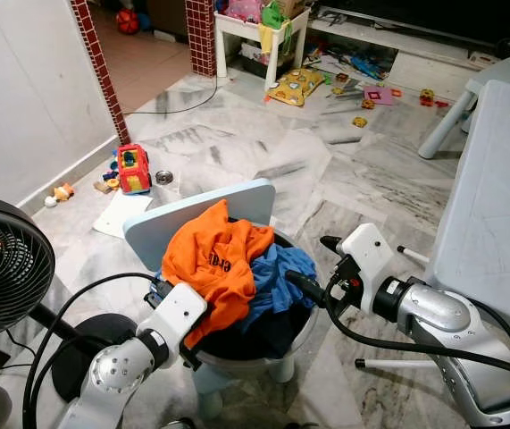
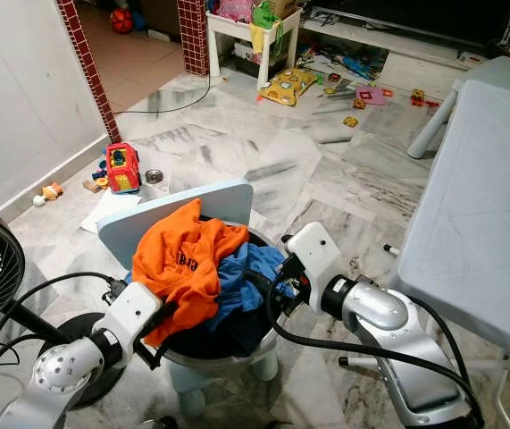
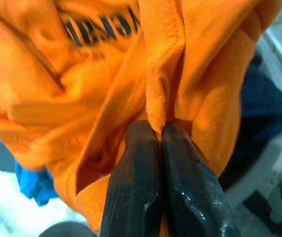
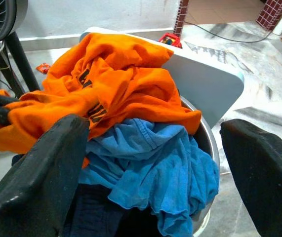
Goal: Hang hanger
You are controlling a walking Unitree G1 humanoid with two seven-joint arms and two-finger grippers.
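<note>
Marble floor (image 1: 344, 170), toys scattered. My left gripper (image 3: 160, 136) pinches the orange shirt (image 1: 219, 259) in the basket (image 2: 259, 350); right gripper (image 1: 313, 268) spread wide beside it.

Both arms are silver metal with rounded joints and white boxy wrist housings. Black cables loop alongside each arm. The left gripper (image 3: 160, 131) and right gripper (image 1: 315, 268) have long, glossy black fingers.

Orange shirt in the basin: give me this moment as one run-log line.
left gripper: shut on orange shirt | right gripper: open, at blue garment | basin: full | hanger: unseen
</note>
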